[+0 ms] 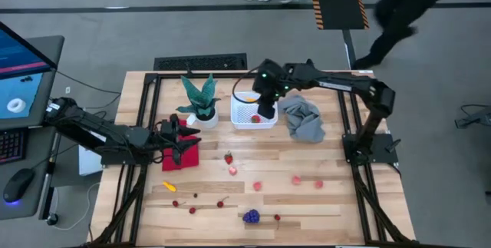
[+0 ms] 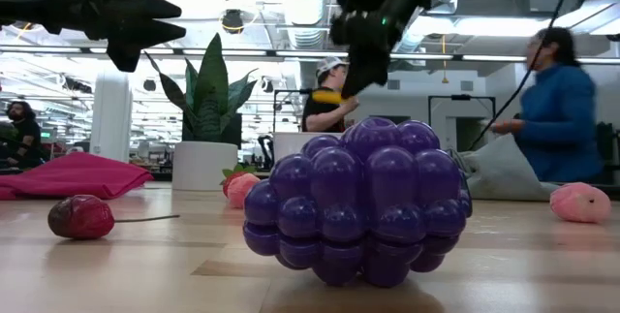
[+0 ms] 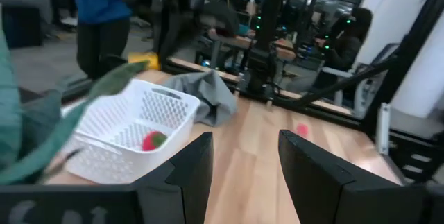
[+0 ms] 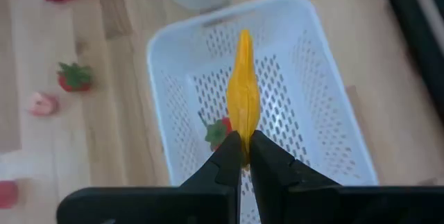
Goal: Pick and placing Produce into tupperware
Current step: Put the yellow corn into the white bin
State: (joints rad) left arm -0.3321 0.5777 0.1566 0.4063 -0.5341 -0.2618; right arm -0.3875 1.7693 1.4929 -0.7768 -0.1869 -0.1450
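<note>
The white tupperware bin (image 1: pixel 253 113) (image 4: pixel 291 92) (image 3: pixel 132 130) stands on the far middle of the table with one red strawberry (image 4: pixel 218 131) (image 3: pixel 154 140) inside. My right gripper (image 1: pixel 265 108) (image 4: pixel 243 156) hovers above it, shut on a long yellow piece (image 4: pixel 243 93). My left gripper (image 1: pixel 184 141) (image 3: pixel 244 161) is open above the red cloth (image 1: pixel 182 154), touching nothing. Loose produce lies on the near half: strawberries (image 1: pixel 229 157), pink balls (image 1: pixel 296 180), a yellow piece (image 1: pixel 169 186), cherries (image 1: pixel 192 209) and the purple grape bunch (image 1: pixel 251 216) (image 2: pixel 358 202). My right gripper pinches the yellow piece at its lower end (image 4: pixel 243 146) between the two fingertips, coming from above and pointing down. The piece runs on in line with the fingers, lifted clear over the inside of the bin.
A green potted plant (image 1: pixel 201 100) stands left of the bin and a crumpled grey cloth (image 1: pixel 303 120) right of it. Black frame rails (image 1: pixel 353 137) run along both table sides. People move in the room beyond the far edge (image 2: pixel 557 109).
</note>
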